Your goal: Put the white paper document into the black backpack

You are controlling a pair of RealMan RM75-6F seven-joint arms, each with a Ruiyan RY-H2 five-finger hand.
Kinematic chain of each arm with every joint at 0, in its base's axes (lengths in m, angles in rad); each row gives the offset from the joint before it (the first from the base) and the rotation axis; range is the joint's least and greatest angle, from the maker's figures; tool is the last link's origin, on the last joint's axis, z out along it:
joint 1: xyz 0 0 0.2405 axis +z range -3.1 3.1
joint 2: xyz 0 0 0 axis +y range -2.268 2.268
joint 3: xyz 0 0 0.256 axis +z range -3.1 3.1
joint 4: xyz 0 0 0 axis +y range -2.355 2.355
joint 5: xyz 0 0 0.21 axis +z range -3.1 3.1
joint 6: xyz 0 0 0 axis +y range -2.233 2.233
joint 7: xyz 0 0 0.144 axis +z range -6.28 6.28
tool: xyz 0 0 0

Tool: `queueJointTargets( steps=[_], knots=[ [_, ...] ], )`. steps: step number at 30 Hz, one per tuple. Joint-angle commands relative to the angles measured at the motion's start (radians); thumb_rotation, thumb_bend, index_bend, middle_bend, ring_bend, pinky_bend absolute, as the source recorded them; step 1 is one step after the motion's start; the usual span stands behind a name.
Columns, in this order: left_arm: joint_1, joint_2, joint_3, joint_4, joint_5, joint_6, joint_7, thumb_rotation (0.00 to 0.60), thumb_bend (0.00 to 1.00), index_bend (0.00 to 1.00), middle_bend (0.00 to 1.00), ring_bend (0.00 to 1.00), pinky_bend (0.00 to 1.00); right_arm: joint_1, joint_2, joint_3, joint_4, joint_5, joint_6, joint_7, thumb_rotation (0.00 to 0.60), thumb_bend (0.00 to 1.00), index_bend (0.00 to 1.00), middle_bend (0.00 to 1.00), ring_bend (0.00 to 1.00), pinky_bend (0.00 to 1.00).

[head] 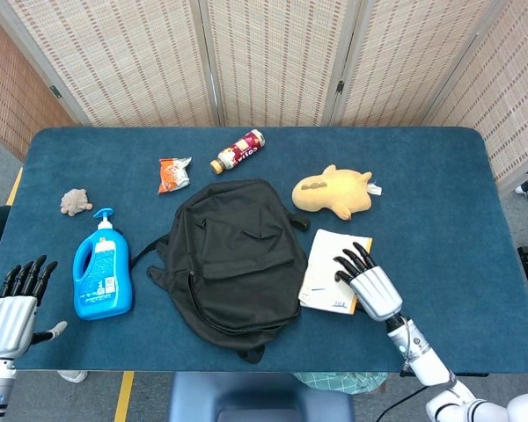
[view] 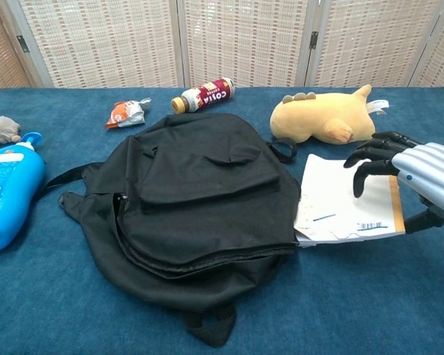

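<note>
The black backpack (head: 233,255) (view: 200,192) lies flat and closed in the middle of the blue table. Right of it lies the white paper document (head: 326,268) (view: 337,196) on a tan envelope (view: 396,207), its left edge tucked against the backpack. My right hand (head: 370,286) (view: 411,166) is over the paper's right side with its fingers bent down, tips at or just above the sheet, gripping nothing that I can see. The thumb sits beside the envelope's right edge. My left hand (head: 13,303) hangs off the table's front left corner, fingers spread and empty.
A yellow plush toy (head: 333,192) (view: 325,118) lies just behind the paper. A blue detergent bottle (head: 101,268) (view: 4,188) lies left of the backpack. Behind it are a drink bottle (head: 238,151), a snack packet (head: 172,173) and a small grey plush (head: 75,202).
</note>
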Motion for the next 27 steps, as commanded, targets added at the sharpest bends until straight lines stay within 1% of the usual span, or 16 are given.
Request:
queueJointTargets(
  steps=[1,5,16,23,27],
  knots=[
    [0.000,0.000,0.000,-0.001,-0.001,0.000,0.001,0.600,0.13,0.03,0.02,0.02,0.00,-0.001,-0.007,0.002,0.009,-0.001,0.006,0.004,0.600,0.32,0.56,0.31,0.18,0.05],
    [0.001,0.002,0.001,-0.002,-0.003,0.000,0.001,0.600,0.13,0.03,0.02,0.02,0.00,-0.001,-0.013,0.002,0.019,-0.002,0.010,0.009,0.600,0.33,0.60,0.34,0.20,0.06],
    [-0.002,0.003,0.001,-0.005,-0.003,-0.004,0.006,0.600,0.13,0.03,0.02,0.02,0.00,-0.001,-0.002,-0.013,0.045,-0.005,-0.009,-0.008,0.600,0.32,0.67,0.36,0.20,0.07],
    [-0.012,0.005,-0.004,-0.005,0.007,-0.007,0.004,0.600,0.14,0.03,0.02,0.02,0.00,-0.018,-0.020,-0.004,0.128,-0.018,0.070,0.010,0.600,0.33,0.75,0.40,0.25,0.10],
    [-0.031,0.013,-0.011,-0.008,0.025,-0.017,0.007,0.600,0.14,0.03,0.02,0.02,0.00,-0.029,-0.030,0.004,0.189,-0.027,0.129,0.021,0.600,0.34,0.77,0.42,0.26,0.11]
  ],
)
